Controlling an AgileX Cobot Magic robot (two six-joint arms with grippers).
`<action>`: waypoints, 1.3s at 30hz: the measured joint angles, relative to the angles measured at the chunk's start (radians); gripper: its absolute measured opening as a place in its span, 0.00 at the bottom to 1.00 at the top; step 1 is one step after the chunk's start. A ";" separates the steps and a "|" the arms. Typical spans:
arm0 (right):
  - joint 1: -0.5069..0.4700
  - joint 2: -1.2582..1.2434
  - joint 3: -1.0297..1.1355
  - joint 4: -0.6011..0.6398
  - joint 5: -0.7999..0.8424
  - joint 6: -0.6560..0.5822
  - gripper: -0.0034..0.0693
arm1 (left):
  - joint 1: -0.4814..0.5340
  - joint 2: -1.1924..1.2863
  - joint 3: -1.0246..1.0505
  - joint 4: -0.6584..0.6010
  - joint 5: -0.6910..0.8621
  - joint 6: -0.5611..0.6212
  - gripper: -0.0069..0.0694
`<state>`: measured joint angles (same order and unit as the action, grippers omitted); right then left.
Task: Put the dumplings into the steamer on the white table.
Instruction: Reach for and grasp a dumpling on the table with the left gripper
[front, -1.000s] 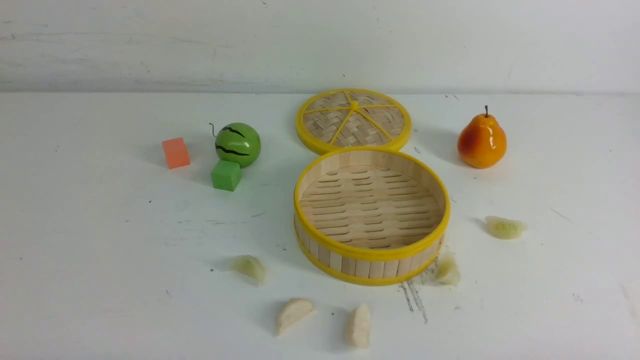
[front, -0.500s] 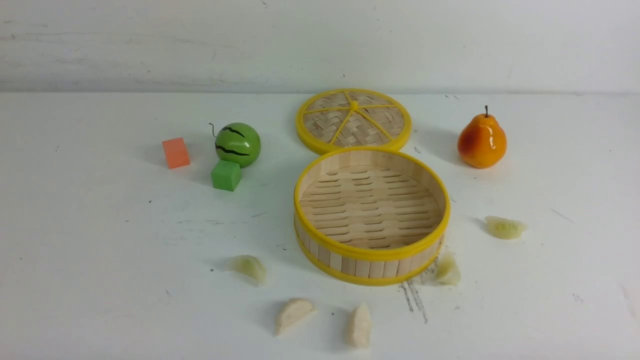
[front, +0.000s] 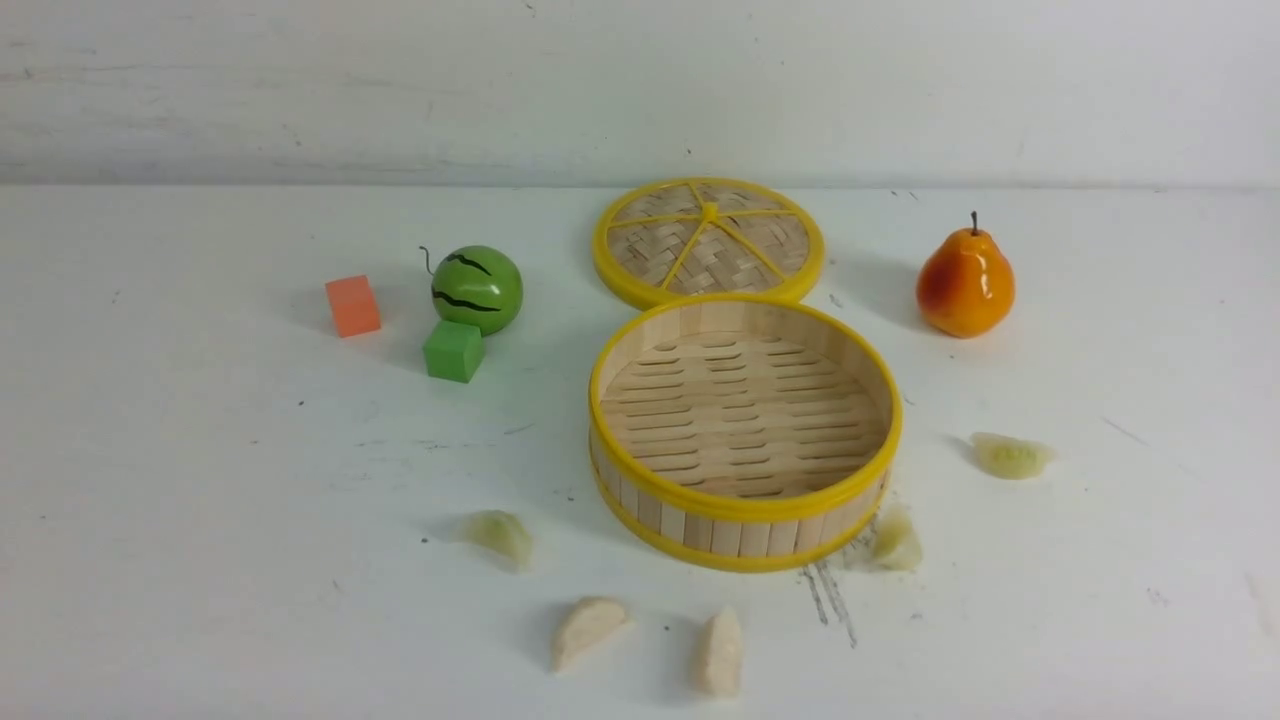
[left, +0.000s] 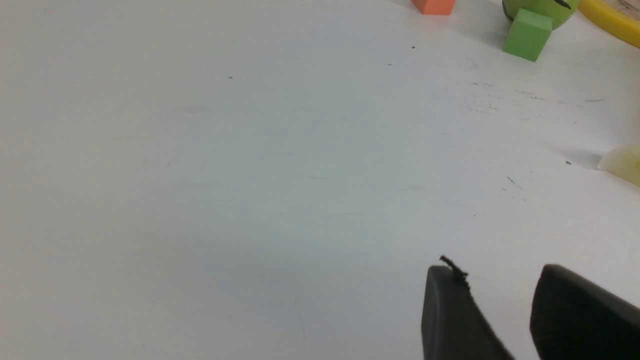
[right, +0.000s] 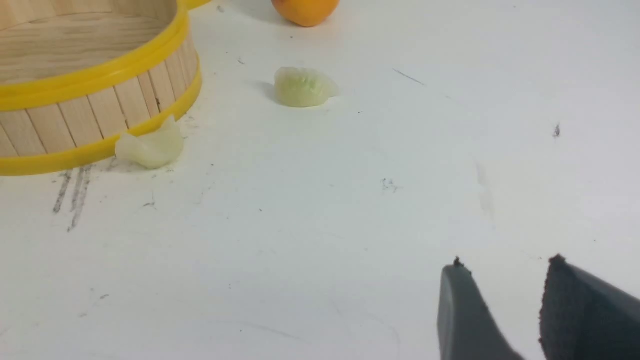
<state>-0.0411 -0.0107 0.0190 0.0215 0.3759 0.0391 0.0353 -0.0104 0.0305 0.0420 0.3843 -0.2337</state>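
Note:
The steamer (front: 745, 505) stands with nothing in it at the middle of the white table (front: 200, 500). Around its near side lie the dumplings. Pale green ones are at the left (front: 500, 535), against the steamer's wall (front: 895, 542) and at the right (front: 1010, 455). Two cream ones (front: 585, 628) (front: 720, 652) lie nearest the front. Neither arm shows in the front view. My left gripper (left: 497, 272) is open above bare table, a green dumpling (left: 625, 162) far ahead of it. My right gripper (right: 505, 264) is open, well short of two green dumplings (right: 152, 146) (right: 304, 88) and the steamer (right: 90, 80).
The woven lid (front: 708, 240) lies flat just behind the steamer. A toy watermelon (front: 477, 288), a green cube (front: 453, 350) and an orange cube (front: 352, 305) sit at the back left. A toy pear (front: 965, 280) stands at the back right.

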 joint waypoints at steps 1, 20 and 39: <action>0.000 0.000 0.000 0.000 0.000 0.000 0.38 | 0.000 0.000 0.000 0.000 0.001 0.000 0.40; 0.000 0.000 0.000 0.031 0.000 0.000 0.38 | 0.000 0.000 0.000 0.000 0.001 0.000 0.40; 0.000 0.000 0.005 0.589 0.022 0.166 0.38 | 0.000 0.000 0.000 -0.481 -0.223 -0.373 0.40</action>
<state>-0.0411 -0.0107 0.0239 0.6102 0.3983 0.2052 0.0353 -0.0104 0.0305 -0.4390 0.1608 -0.6069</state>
